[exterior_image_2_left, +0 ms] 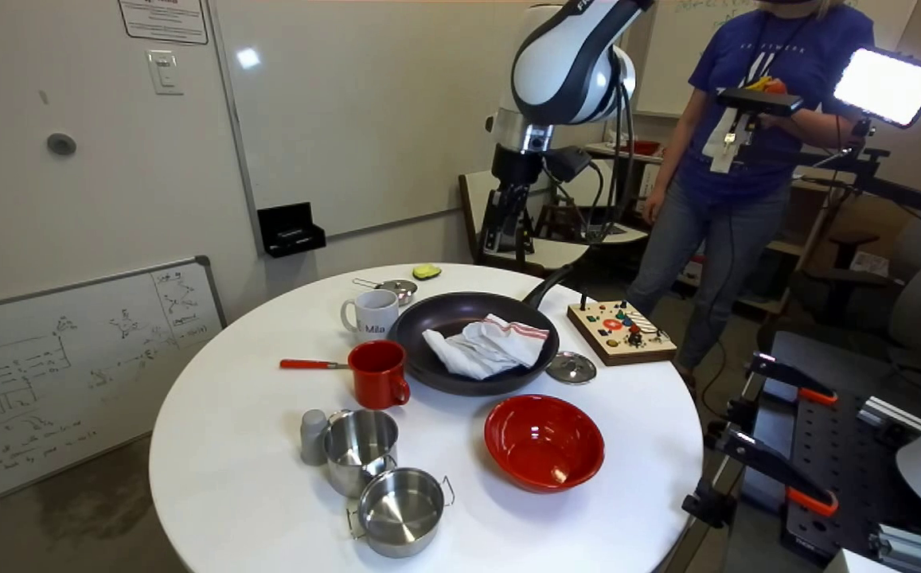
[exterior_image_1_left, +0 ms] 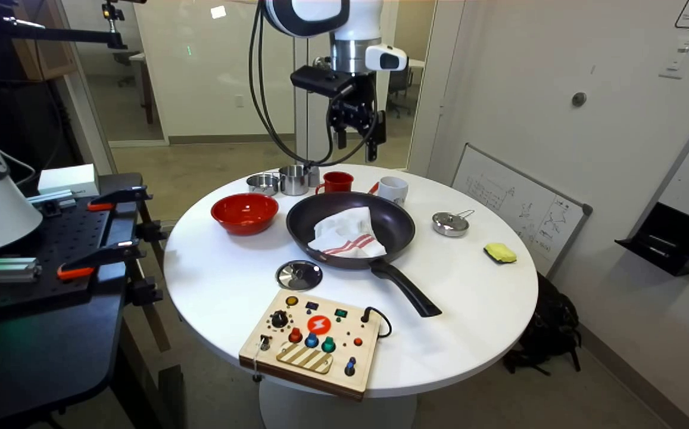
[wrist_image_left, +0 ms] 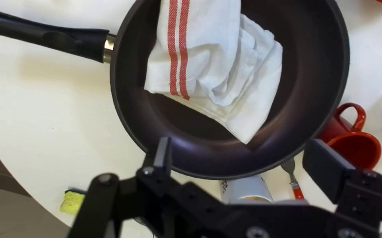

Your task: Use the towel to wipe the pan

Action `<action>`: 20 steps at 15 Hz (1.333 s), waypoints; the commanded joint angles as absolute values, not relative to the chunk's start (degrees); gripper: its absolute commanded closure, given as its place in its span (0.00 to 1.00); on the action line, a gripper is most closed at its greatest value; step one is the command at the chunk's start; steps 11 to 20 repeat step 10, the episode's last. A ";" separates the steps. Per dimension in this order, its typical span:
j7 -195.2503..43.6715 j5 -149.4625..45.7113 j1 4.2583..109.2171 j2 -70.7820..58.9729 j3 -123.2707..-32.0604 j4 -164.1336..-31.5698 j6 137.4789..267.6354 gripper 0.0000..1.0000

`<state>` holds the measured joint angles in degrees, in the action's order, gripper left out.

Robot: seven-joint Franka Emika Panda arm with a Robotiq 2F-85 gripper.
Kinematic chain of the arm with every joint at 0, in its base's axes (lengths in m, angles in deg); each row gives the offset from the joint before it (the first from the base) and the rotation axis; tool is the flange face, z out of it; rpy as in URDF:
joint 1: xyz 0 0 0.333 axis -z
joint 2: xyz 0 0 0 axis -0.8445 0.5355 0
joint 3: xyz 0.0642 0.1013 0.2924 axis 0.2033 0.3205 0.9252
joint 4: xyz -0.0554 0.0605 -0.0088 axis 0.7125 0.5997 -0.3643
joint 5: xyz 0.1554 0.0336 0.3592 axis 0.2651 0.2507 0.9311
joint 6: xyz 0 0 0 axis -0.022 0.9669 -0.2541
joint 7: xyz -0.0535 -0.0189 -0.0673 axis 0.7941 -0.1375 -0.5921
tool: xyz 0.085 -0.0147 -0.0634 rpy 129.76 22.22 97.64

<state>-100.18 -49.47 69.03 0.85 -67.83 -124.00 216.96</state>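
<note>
The white towel with red stripes lies crumpled inside the dark frying pan, and it shows in both exterior views, as towel [exterior_image_1_left: 349, 229] and towel [exterior_image_2_left: 485, 348]. In the wrist view the towel [wrist_image_left: 207, 49] covers the pan's middle, with one corner pointing toward the gripper side. The pan [exterior_image_1_left: 396, 225] sits on the white round table; its rim and black handle also show in the wrist view, pan [wrist_image_left: 316, 66]. My gripper [exterior_image_1_left: 357, 148] hangs well above the table, apart from pan and towel. In the wrist view its fingers [wrist_image_left: 238, 145] are wide apart with nothing between them.
Around the pan stand a red bowl [exterior_image_1_left: 245, 213], a red mug [exterior_image_2_left: 378, 374], a white mug [exterior_image_2_left: 372, 313], steel pots [exterior_image_2_left: 401, 509], a lid [exterior_image_1_left: 299, 275], a small steel strainer-like item [exterior_image_1_left: 450, 224], a yellow sponge [exterior_image_1_left: 501, 252] and a button box [exterior_image_1_left: 311, 342]. A person [exterior_image_2_left: 770, 119] stands behind.
</note>
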 commanded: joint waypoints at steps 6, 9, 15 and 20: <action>-109.99 -38.65 70.66 -5.38 -66.88 -125.84 208.02 0.00; -113.29 -34.07 71.04 -5.72 -66.92 -124.93 202.41 0.00; -113.63 -33.90 70.74 -5.83 -67.38 -124.85 201.53 0.00; -113.63 -33.90 70.74 -5.83 -67.38 -124.85 201.53 0.00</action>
